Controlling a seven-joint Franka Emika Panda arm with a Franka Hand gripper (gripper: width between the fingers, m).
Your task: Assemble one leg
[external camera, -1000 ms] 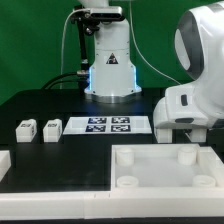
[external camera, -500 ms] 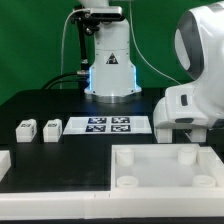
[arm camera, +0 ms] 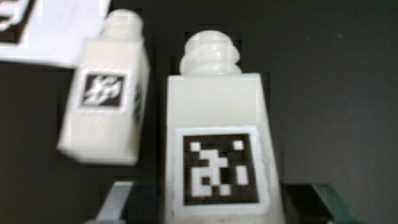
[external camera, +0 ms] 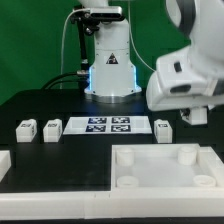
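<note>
Wrist view: gripper (arm camera: 214, 203) fingers (arm camera: 121, 200) stand apart, either side of leg (arm camera: 215, 140), tag facing camera, knobbed end pointing away; leg is gripped between the fingers. Second leg (arm camera: 107, 95) lies just beside it.

Exterior view: one leg (external camera: 163, 127) just beside marker board (external camera: 108, 126), on exterior view's right; two more legs (external camera: 25, 129) (external camera: 51, 129) beside board on exterior view's left. White tray (external camera: 165, 168) lies nearer camera than board.

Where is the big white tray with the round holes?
In the exterior view, the white tray lies at the front of the table toward that view's right, just in front of the marker board and below the arm.
</note>
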